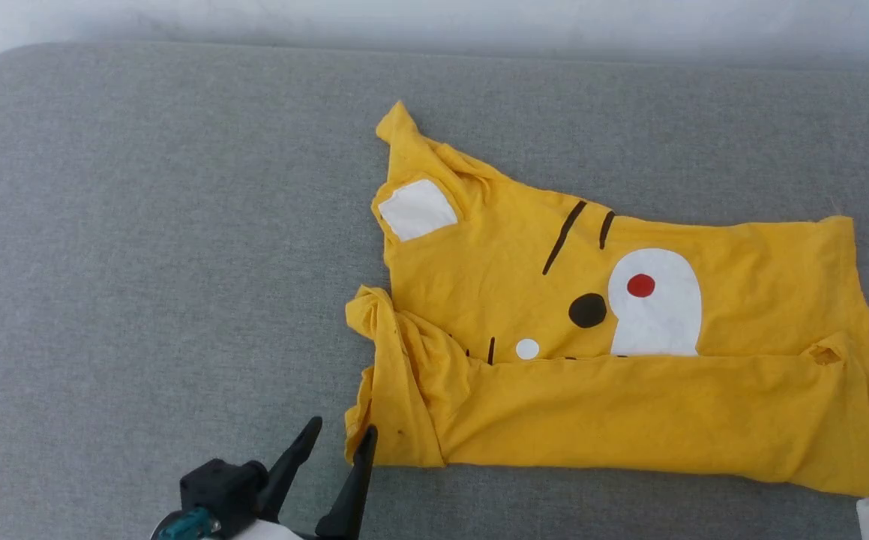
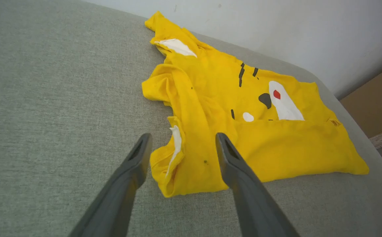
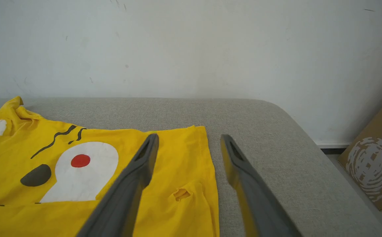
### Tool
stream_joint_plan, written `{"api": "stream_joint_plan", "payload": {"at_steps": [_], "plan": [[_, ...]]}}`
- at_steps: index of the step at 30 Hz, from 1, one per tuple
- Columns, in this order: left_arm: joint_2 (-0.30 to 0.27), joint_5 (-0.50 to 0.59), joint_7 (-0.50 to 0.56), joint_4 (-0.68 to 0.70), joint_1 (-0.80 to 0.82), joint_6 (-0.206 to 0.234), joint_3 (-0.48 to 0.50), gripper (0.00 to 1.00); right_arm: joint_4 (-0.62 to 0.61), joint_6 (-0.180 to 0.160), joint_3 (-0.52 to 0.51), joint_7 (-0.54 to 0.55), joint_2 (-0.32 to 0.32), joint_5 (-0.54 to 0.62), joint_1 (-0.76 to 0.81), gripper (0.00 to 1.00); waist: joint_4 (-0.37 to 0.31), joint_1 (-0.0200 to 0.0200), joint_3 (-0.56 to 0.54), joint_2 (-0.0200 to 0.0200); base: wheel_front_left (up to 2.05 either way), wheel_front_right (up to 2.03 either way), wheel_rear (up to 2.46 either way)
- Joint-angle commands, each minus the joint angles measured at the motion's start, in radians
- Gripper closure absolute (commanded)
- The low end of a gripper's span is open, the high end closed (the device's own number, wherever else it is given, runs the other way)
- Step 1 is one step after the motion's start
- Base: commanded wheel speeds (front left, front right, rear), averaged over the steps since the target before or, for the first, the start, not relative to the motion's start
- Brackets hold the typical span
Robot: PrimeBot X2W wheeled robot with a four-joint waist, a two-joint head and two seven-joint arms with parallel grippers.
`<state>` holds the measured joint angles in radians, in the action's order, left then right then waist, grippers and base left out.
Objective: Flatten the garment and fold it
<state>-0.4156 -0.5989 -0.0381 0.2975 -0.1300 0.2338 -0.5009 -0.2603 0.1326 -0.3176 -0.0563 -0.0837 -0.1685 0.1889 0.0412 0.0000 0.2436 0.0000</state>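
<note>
The garment, a bright yellow short-sleeved T-shirt with a cartoon tiger face in white, red and black, lies on the right half of the grey fabric-covered worktop. It is not flat. The near long edge is turned up as a flap over the print, and the left end is bunched into thick folds. My left claw stands open and points at the near left corner of the cloth, which shows between its two fingers in the left wrist view. My right claw is open too. One of its fingers is above the right end of the garment and the other is above bare worktop just beside the edge.

If the left claw closes where it is, I think it may take several layers of the bunched corner together. Pulling would then tighten the wrinkles instead of opening them. Near the right claw there is a small open fold; a fingertip that enters it could pull it wider. If only one claw pulls, the whole shirt may slide on the worktop.

The flap hides the lower part of the tiger face. I cannot tell whether any fingertip touches the cloth. In the head view the right claw is cut by the frame edge, and in the bunched end I cannot separate sleeve from collar.
</note>
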Motion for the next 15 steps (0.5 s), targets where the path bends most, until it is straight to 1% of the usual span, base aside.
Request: {"api": "stream_joint_plan", "payload": {"at_steps": [1,4,12,15], "plan": [[-0.011,-0.001,0.016,-0.005,0.016,0.003,-0.003,0.0,0.003,-0.002,0.002,0.0,0.002,-0.005,-0.01,0.0,-0.003,0.0,0.01,0.0,0.0,0.0,0.0],[-0.019,-0.011,0.063,-0.027,0.033,0.006,-0.009,0.0,0.008,-0.002,0.01,0.002,0.003,-0.009,-0.016,0.0,-0.007,0.0,0.028,0.0,0.0,0.0,0.0],[-0.021,-0.048,0.155,-0.094,0.096,-0.023,-0.029,0.0,0.018,-0.002,0.026,0.008,-0.009,-0.014,-0.037,0.0,-0.019,0.0,0.07,0.0,0.0,0.0,0.0],[-0.02,-0.06,0.19,-0.121,0.111,-0.022,-0.035,0.0,0.02,-0.002,0.028,0.011,-0.015,-0.015,-0.044,0.0,-0.024,0.0,0.083,0.0,0.0,0.0,0.0]]}}
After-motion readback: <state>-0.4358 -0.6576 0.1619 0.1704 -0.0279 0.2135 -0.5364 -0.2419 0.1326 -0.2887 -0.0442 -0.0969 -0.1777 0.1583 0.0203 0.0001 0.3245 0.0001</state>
